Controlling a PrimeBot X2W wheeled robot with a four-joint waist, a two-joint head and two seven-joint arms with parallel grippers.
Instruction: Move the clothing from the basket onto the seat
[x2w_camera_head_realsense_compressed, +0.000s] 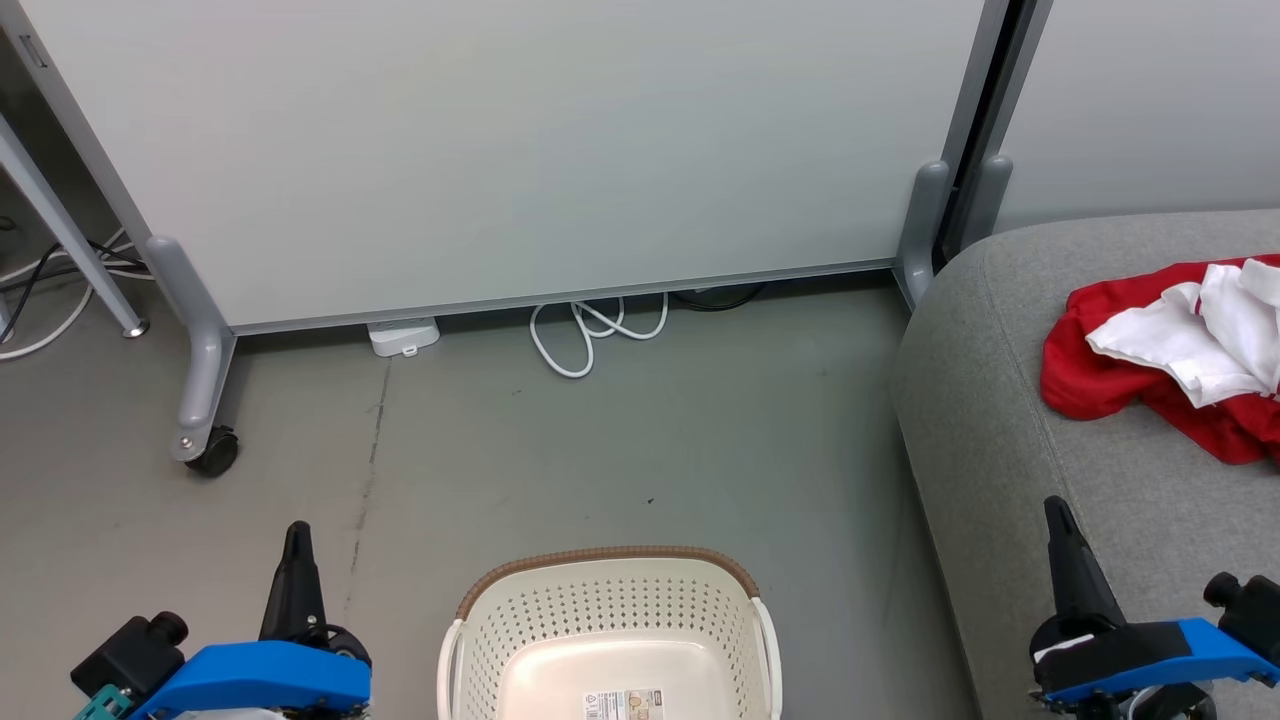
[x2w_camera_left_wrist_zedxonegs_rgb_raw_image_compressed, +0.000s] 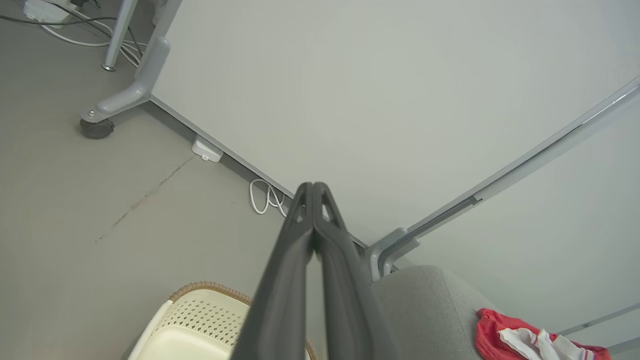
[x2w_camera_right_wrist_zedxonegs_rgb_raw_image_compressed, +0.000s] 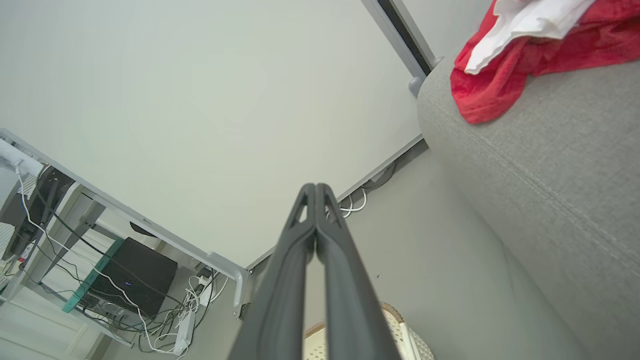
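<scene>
Left gripper (x2w_camera_head_realsense_compressed: 296, 535): head view, 7 o'clock. Fingers pressed together to the tip, nothing between them, pointing toward 12. Blue wrist housing below it.

Right gripper (x2w_camera_head_realsense_compressed: 1058, 510): 4 o'clock. Jaws likewise closed and holding nothing, the tip over the near edge of the seat (x2w_camera_head_realsense_compressed: 1000, 420).

Basket (x2w_camera_head_realsense_compressed: 600, 610): 6 o'clock, on the floor (x2w_camera_head_realsense_compressed: 700, 450) between the two grippers, apart from both. Brown trim on the far rim. Cream bottom showing, with a label (x2w_camera_head_realsense_compressed: 622, 703) on it.

Seat: grey, runs from 2 to 5 o'clock, just right of the basket.

Clothing (x2w_camera_head_realsense_compressed: 1100, 385): 3 o'clock, lying crumpled on the seat, well apart from the basket. White fabric lies on top of the red.

Beyond: pale partition panel (x2w_camera_head_realsense_compressed: 500, 150) across 12 o'clock, a castor (x2w_camera_head_realsense_compressed: 213, 455) at 9, looped white cable (x2w_camera_head_realsense_compressed: 590, 340) under the panel's lower edge.
</scene>
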